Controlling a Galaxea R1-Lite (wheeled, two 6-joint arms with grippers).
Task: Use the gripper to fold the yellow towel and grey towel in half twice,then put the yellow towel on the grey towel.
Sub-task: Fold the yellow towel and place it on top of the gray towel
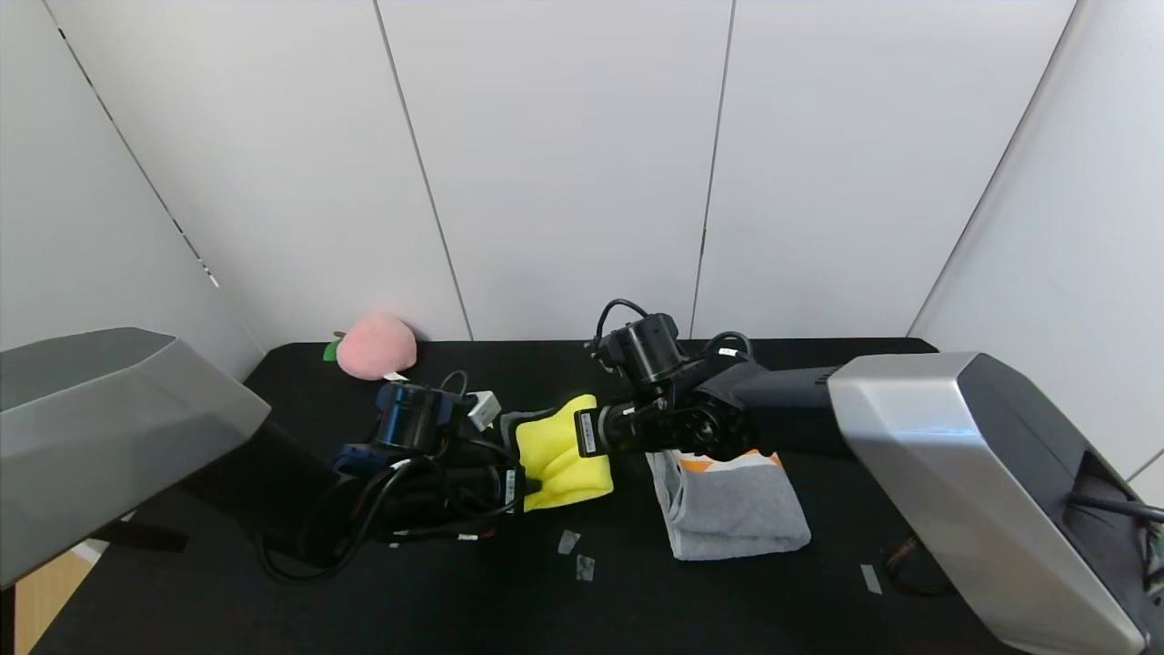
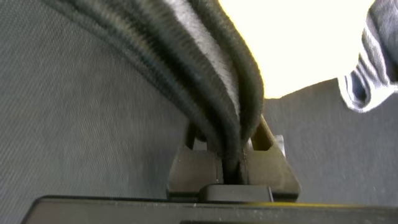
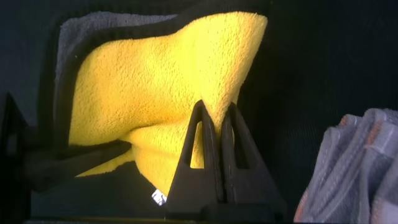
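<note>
**Yellow towel pinched from both sides at table centre**

Yellow towel (image 1: 561, 452) sits bunched and lifted near the middle of the black table (image 1: 637, 600), held between the two arms. The left gripper (image 1: 520, 484) comes in from the towel's nine o'clock side and is clamped on its edge; the left wrist view shows the dark trim and grey underside of the cloth running down into the closed fingers (image 2: 193, 171). The right gripper (image 1: 587, 435) reaches in from three o'clock, and its fingers (image 3: 200, 162) are pressed together on a fold of the yellow cloth (a small white tag (image 3: 159, 197) shows just beside them).

The grey towel (image 1: 735, 508) lies folded on the table at the yellow towel's four o'clock, close by but apart from it, with its orange patches toward the far edge, partly under the right arm. A pink plush peach (image 1: 375, 346) rests at the far edge of the table, at about eleven o'clock from the towels. A few scraps of tape (image 1: 576, 555) are on the table nearer the robot.
</note>
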